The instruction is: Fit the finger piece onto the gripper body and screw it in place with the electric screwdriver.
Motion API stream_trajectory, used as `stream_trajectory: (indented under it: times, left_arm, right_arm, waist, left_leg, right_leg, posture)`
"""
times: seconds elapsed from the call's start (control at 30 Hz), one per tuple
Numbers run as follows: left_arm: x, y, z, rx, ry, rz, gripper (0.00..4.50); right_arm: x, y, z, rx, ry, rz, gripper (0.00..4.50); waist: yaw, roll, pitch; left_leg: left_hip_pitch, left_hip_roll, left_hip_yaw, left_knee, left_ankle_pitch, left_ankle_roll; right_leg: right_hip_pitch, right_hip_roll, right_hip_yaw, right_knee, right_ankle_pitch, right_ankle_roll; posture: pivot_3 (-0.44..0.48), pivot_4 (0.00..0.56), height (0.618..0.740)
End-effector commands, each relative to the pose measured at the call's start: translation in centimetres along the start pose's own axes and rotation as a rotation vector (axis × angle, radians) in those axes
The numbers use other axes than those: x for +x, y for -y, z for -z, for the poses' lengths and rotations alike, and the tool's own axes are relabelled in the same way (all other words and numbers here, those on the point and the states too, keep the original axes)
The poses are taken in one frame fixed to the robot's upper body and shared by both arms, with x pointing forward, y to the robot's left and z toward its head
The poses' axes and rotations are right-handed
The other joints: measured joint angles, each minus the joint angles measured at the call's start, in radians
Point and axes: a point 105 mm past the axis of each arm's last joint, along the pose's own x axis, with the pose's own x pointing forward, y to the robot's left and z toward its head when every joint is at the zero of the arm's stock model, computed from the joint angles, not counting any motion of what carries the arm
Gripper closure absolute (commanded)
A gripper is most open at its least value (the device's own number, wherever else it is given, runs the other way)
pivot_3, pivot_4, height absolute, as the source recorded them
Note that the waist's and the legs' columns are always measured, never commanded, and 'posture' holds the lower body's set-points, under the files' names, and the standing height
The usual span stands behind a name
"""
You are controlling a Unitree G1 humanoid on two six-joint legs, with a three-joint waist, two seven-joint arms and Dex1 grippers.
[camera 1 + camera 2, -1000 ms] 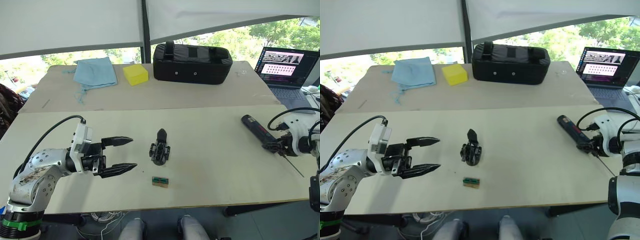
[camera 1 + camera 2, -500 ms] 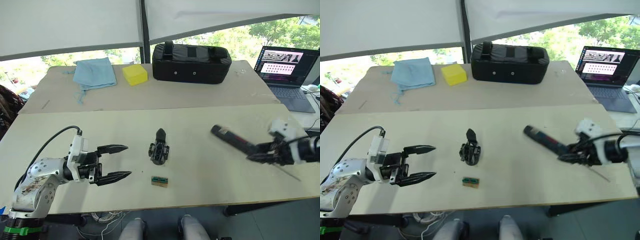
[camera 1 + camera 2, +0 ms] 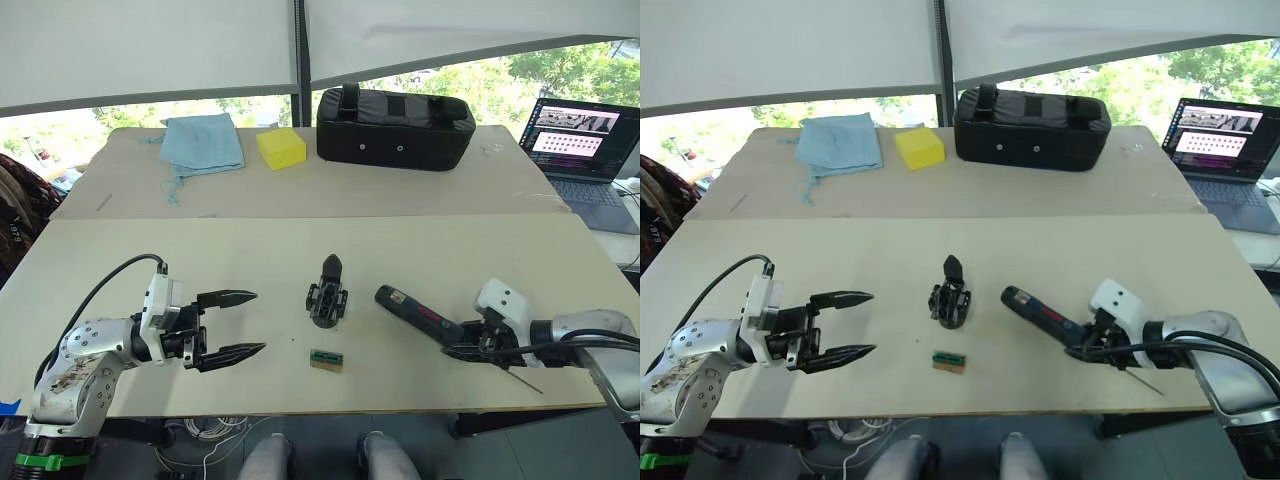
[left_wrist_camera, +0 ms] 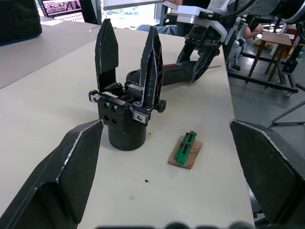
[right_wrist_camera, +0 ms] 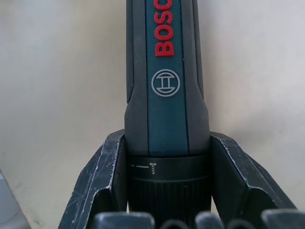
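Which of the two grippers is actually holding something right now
The right gripper: its fingers are shut on the electric screwdriver. The left gripper is open and empty.

The electric screwdriver (image 5: pixel 166 95) is cut off at the top edge of the right wrist view. At the right edge of the left eye view, the laptop (image 3: pixel 588 135) is cropped.

Head cams look down over the tabletop (image 3: pixel 300 250); left wrist cam sits low, facing the gripper body (image 4: pixel 126 112); right wrist cam's right up against the electric screwdriver (image 5: pixel 167 95).
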Motion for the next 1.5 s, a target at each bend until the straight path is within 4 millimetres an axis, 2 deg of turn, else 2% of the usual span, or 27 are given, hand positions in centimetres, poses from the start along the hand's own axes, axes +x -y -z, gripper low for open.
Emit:
stream_trajectory:
  times: [0.03, 0.17, 0.2, 0.33, 0.5, 0.6, 0.83, 1.03, 1.43, 1.5]
  left_arm:
    - [0.2, 0.5, -0.6, 0.039, 0.007, 0.014, 0.0]
    - [0.2, 0.7, -0.6, 0.038, 0.007, 0.011, 0.0]
    - [0.2, 0.7, -0.6, 0.037, 0.007, 0.01, 0.0]
    - [0.1, 0.7, -0.4, 0.03, 0.007, 0.008, 0.0]
    - [0.1, 0.7, -0.3, 0.025, 0.006, 0.011, 0.0]
    - [0.2, 0.6, -0.3, 0.026, 0.006, 0.013, 0.0]
    - [0.6, 0.8, -0.1, 0.031, -0.001, 0.03, 0.0]
    - [0.6, 0.7, -0.5, 0.02, 0.013, 0.02, 0.0]
    - [0.3, 1.0, -0.7, 0.001, -0.006, 0.045, 0.0]
    - [0.3, 1.1, -0.6, -0.001, -0.006, 0.049, 0.0]
  right_arm:
    - [-0.4, 0.0, -0.5, -0.025, -0.007, -0.02, 1.56]
    - [-1.0, 0.8, -1.5, -0.068, 0.0, -0.007, 0.16]
    - [-1.2, 0.8, -1.7, -0.074, -0.003, -0.012, 0.03]
    - [-2.2, 0.6, -2.8, -0.127, -0.037, -0.052, 0.03]
    - [-3.6, 0.1, -3.3, -0.126, -0.259, -0.059, 0.03]
    - [-3.7, -0.1, -3.8, -0.099, -0.312, -0.053, 0.03]
    - [-2.1, 0.0, -3.9, -0.094, -0.457, 0.009, 0.03]
    - [-0.4, 0.5, -3.5, -0.125, -0.502, 0.048, 0.03]
    - [0.8, 0.4, -2.6, -0.146, -0.551, 0.055, 0.03]
    - [0.8, 0.5, -2.2, -0.148, -0.564, 0.054, 0.56]
  waist:
    - [0.0, 0.0, 0.0]
    - [-0.002, 0.0, 0.0]
    - [-0.002, 0.0, 0.0]
    - [-0.002, 0.0, 0.0]
    - [-0.003, 0.0, 0.0]
    - [-0.003, 0.0, 0.0]
    - [-0.002, 0.0, 0.0]
    - [-0.002, 0.0, 0.0]
    - [-0.003, -0.001, 0.0]
    - [-0.003, -0.001, -0.001]
  left_leg:
    - [0.0, 0.0, 0.0, 0.0, 0.0, 0.0]
    - [0.0, 0.0, 0.0, 0.0, 0.0, 0.0]
    - [0.0, 0.0, 0.0, 0.0, 0.0, 0.0]
    - [0.0, 0.0, 0.0, 0.0, 0.0, 0.0]
    - [0.0, 0.001, 0.0, 0.0, 0.0, 0.0]
    - [0.0, 0.002, 0.0, 0.0, 0.0, 0.0]
    - [-0.001, 0.001, 0.0, 0.0, 0.0, 0.0]
    - [-0.001, 0.001, 0.0, 0.0, 0.0, 0.0]
    - [-0.001, 0.001, 0.0, 0.0, 0.0, 0.0]
    - [-0.001, 0.001, 0.0, 0.0, 0.0, 0.0]
  right_leg:
    - [0.0, 0.0, 0.0, 0.0, 0.0, 0.0]
    - [0.0, 0.0, 0.0, 0.0, 0.0, 0.0]
    - [0.0, 0.0, 0.0, 0.0, 0.0, 0.0]
    - [0.0, 0.0, 0.0, 0.0, 0.0, 0.0]
    - [0.0, 0.0, 0.0, 0.0, 0.0, 0.0]
    - [-0.001, 0.0, -0.001, -0.001, 0.0, -0.001]
    - [-0.002, 0.0, -0.001, -0.001, 0.0, -0.001]
    - [-0.002, 0.0, -0.001, -0.001, 0.001, -0.002]
    - [-0.002, 0.0, -0.001, -0.001, 0.001, -0.002]
    - [-0.002, 0.0, -0.001, -0.001, 0.001, -0.002]
  posture:
    - [0.0, 0.15, 0.74]
    - [0.0, 0.15, 0.74]
    - [0.0, 0.15, 0.74]
    - [0.0, 0.15, 0.74]
    - [0.0, 0.15, 0.74]
    - [0.0, 0.15, 0.74]
    - [0.0, 0.15, 0.74]
    - [0.0, 0.15, 0.74]
    - [0.0, 0.15, 0.74]
    - [0.0, 0.15, 0.74]
